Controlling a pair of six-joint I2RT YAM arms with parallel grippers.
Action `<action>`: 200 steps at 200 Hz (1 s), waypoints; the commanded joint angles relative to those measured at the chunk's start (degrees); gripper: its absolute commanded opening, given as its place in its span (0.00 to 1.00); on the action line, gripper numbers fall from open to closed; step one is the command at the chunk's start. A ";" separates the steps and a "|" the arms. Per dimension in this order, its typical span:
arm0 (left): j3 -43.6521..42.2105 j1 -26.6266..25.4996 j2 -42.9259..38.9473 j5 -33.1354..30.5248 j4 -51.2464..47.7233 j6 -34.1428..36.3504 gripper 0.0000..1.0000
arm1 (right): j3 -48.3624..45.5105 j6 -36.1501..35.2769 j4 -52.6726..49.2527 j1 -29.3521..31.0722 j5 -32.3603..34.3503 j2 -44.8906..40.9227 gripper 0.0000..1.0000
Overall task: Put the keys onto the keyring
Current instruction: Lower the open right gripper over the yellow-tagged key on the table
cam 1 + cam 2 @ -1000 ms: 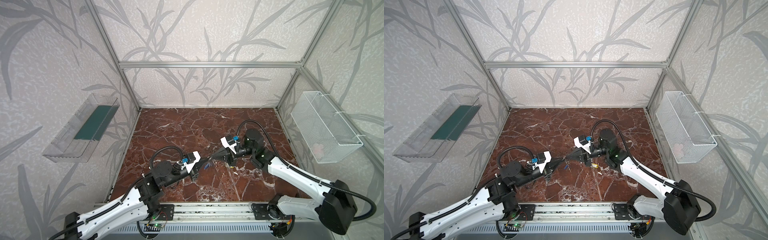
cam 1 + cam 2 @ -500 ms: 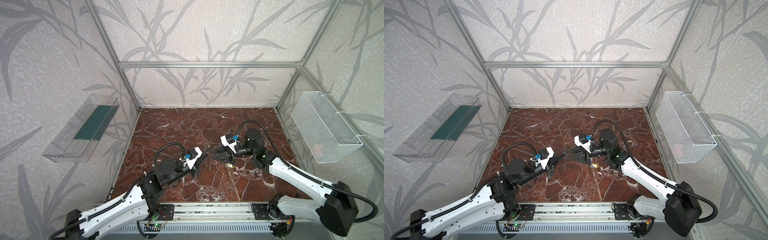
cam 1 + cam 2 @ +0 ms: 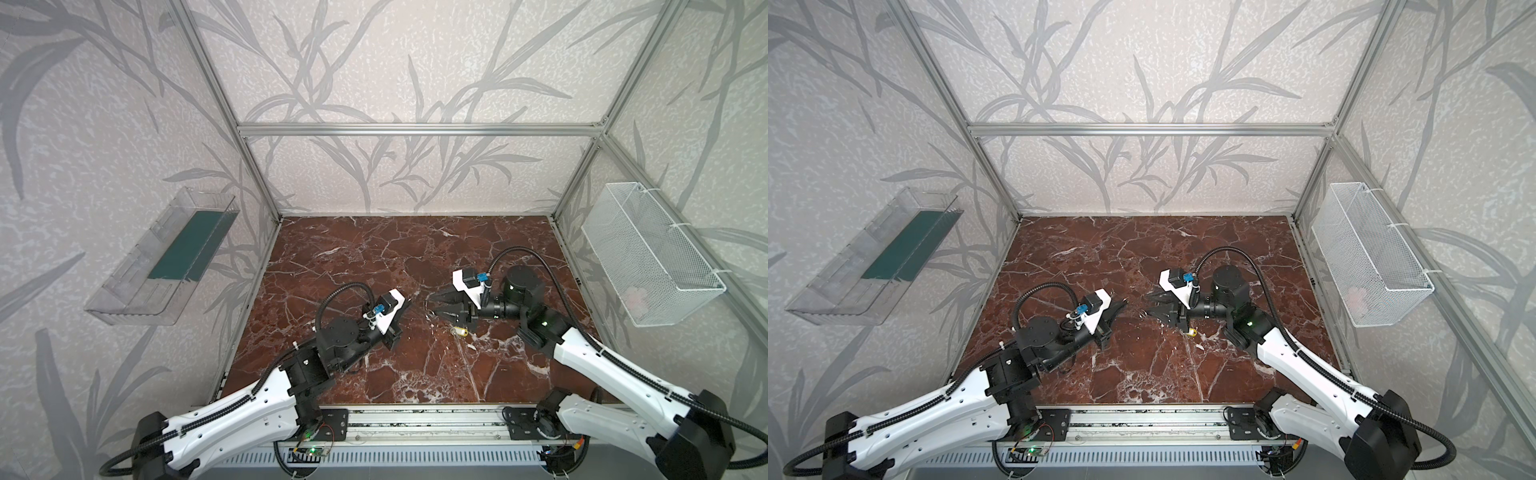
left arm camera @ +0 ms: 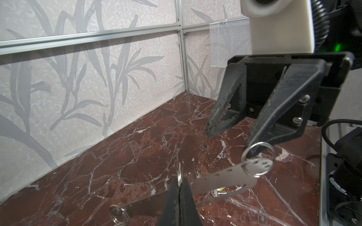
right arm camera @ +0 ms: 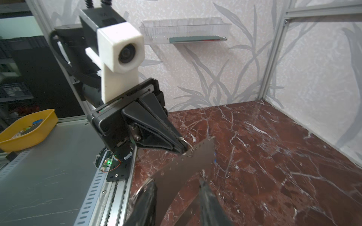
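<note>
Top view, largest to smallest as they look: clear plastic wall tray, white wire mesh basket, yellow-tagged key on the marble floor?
1. Clear plastic wall tray and white wire mesh basket: look alike, not ranked.
2. Yellow-tagged key: smallest.

I work in a robotics lab cell. Aluminium framing (image 3: 415, 129) holds leaf-printed wall panels (image 3: 374, 62) round my marble-look counter (image 3: 374, 249), with my arms (image 3: 232, 415) bolted to a slotted rail (image 3: 415, 426).

Marble tabletop (image 3: 374, 257): your landmark, red-brown.
Clear tray (image 3: 162, 257): on your wall left of the tabletop, green insert.
Wire basket (image 3: 648, 257): white, right of the tabletop.
</note>
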 commanded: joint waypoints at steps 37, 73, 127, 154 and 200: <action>1.52 -1.07 2.27 -6.31 1.67 1.80 0.00 | -4.91 5.39 -10.01 -0.19 21.57 -6.65 0.37; -0.08 -1.49 2.28 -6.60 3.43 0.60 0.00 | -7.84 10.53 -14.65 -0.22 32.43 -6.59 0.37; -2.03 -1.62 -0.18 -8.47 2.24 -1.23 0.00 | -10.16 14.51 -18.27 -0.11 37.32 -0.94 0.37; -2.55 -1.67 -1.51 -8.34 1.57 -1.71 0.00 | -9.92 17.96 -19.44 -0.13 38.20 4.18 0.35; -2.14 -1.74 -1.67 -7.73 0.50 -1.80 0.00 | -7.60 22.05 -21.70 -0.06 36.23 13.02 0.25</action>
